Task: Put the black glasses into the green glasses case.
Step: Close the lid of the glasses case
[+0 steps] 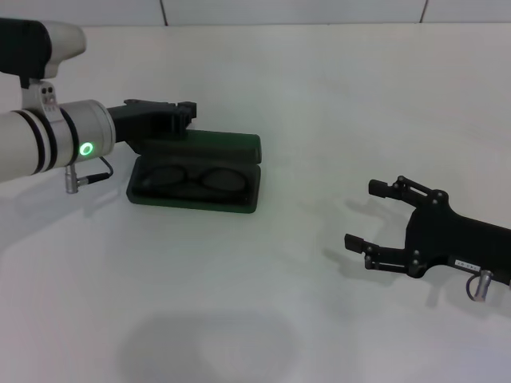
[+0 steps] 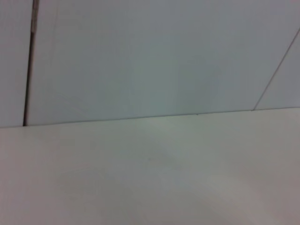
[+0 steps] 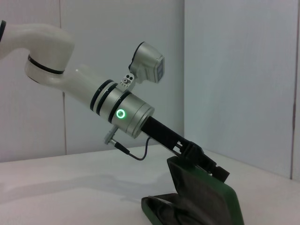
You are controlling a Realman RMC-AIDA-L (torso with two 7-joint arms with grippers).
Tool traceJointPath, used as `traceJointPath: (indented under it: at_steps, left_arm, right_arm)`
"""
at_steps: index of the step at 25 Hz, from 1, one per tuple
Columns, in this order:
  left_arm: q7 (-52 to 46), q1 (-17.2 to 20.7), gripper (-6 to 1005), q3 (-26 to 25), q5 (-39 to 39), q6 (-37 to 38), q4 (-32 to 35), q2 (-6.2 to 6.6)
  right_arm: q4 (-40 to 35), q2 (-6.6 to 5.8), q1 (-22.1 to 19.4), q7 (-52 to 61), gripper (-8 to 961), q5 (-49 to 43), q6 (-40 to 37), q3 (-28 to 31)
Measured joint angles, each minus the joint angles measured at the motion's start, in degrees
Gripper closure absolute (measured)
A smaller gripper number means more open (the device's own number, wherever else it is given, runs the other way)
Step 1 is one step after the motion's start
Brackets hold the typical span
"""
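The black glasses (image 1: 194, 177) lie inside the open green glasses case (image 1: 200, 199) on the white surface (image 1: 319, 112); the left tool (image 1: 182, 114), whose finger state I cannot tell, touches the raised lid and could slam it on a protruding temple, while the right tool (image 1: 361, 215) rests apart with fingers spread.

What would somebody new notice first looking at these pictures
The green glasses case lies open left of centre on the white table, the black glasses already inside. The left gripper is at its raised lid; the right gripper rests open, off to the right.
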Motion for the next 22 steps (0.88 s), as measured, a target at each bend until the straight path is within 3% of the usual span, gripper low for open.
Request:
traceJointPath:
  at_steps: [22]
  left_arm:
    - [8.64, 3.68, 976, 0.01, -0.77, 1.34, -0.53, -0.39]
  right_arm:
    - [0.0, 0.28, 0.14, 0.28, 75, 0.25, -0.03, -0.09]
